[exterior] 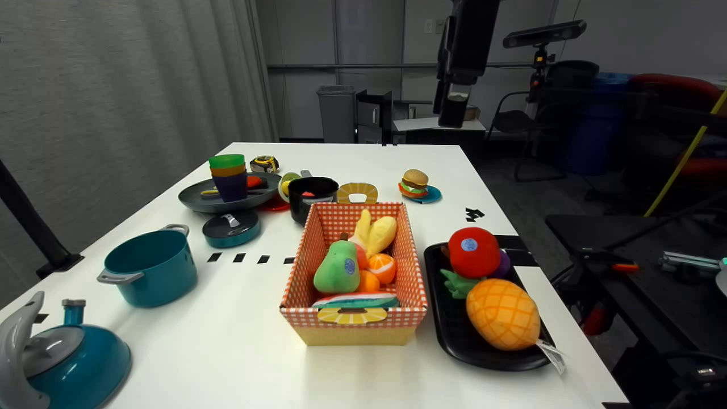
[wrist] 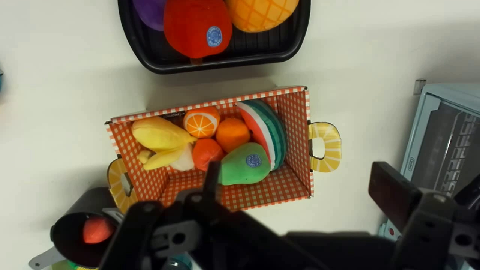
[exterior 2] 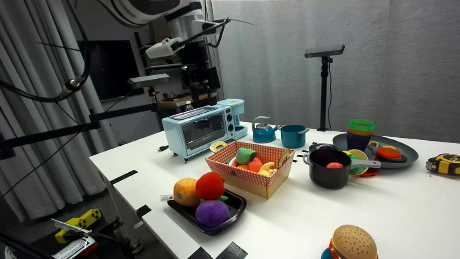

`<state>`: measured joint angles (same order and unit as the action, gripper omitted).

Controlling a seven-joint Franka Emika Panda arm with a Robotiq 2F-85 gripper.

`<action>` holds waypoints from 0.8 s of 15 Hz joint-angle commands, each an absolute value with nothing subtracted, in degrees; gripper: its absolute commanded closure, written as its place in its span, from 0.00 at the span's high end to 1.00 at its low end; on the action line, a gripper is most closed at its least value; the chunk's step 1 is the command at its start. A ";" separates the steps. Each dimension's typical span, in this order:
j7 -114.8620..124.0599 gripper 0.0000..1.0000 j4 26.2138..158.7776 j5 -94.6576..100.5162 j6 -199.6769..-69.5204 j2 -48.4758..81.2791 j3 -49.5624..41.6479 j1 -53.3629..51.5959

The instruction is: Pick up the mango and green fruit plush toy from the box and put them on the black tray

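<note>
In an exterior view, the green fruit plush toy lies in the box, towards the wall away from the black tray. That tray sits just beside the box and bears a red fruit and an orange textured fruit.

In an exterior view, the tool hangs higher than the box, small and dark there, so its opening is hard to judge.

In the wrist view it is plain: the fingers stand wide apart, nothing gripped. A watermelon slice lies between the toy and one end of the box. The step in hand seems to be picking up the toy, the grasp not yet made. Next, I judge, the tool must centre over it, come down inside the box's walls and close clear of the slice.
</note>
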<state>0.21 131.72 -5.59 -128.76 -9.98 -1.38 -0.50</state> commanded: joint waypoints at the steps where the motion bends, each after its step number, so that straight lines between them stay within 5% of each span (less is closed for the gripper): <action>1: -0.43 1.00 127.96 -6.32 -127.59 -6.15 -1.60 -0.12; 12: -2.20 1.00 117.18 0.37 -126.84 8.82 -1.63 0.55</action>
